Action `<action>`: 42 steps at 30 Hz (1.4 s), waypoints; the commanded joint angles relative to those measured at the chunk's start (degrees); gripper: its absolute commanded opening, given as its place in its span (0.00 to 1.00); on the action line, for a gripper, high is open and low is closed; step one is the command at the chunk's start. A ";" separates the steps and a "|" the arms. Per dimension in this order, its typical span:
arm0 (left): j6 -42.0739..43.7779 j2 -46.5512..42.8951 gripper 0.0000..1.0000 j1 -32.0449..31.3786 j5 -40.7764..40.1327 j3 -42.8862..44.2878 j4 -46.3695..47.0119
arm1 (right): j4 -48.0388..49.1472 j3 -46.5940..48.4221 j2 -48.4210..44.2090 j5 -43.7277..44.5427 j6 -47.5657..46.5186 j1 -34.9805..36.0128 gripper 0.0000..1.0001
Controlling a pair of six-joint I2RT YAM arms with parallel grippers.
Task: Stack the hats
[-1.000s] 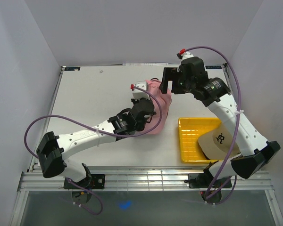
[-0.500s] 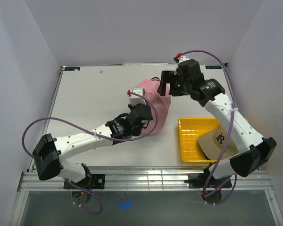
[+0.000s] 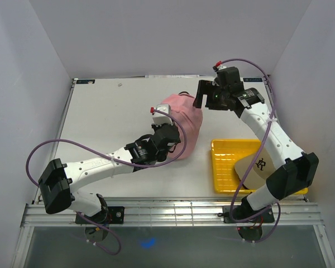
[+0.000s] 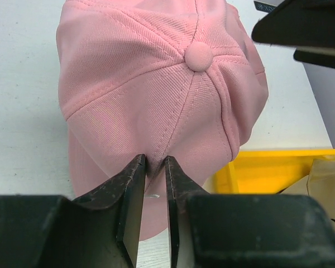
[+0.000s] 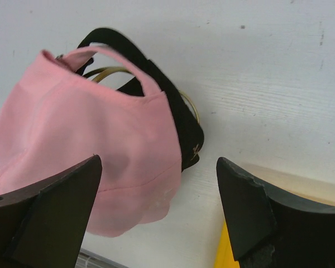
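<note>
We see the pink cap (image 3: 181, 116) sitting over a black cap (image 5: 178, 120) on a gold wire stand (image 5: 109, 71), near the middle of the table (image 3: 111, 111). The left gripper (image 4: 154, 167) meets its crown low at the front, just above the brim. Its jaws stand only a little apart, and we cannot tell whether they nip a fold of cloth. The right gripper (image 5: 156, 162) hangs at the back side of this cap, its jaws spread wide and apart from it. A tan cap (image 3: 259, 164) lies in the yellow tray (image 3: 223, 167).
</note>
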 commanded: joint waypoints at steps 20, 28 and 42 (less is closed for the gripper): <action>0.22 -0.29 0.27 -0.01 1.69 3.76 -2.14 | 5.56 9.75 11.69 -16.66 3.55 -7.34 0.77; 0.14 0.06 0.26 -0.01 1.86 3.76 -2.32 | 5.73 10.64 13.45 -17.10 4.26 -7.87 0.71; 0.05 1.02 0.25 -0.01 2.22 4.47 -2.50 | 8.55 5.89 9.59 -17.71 4.43 -8.13 0.48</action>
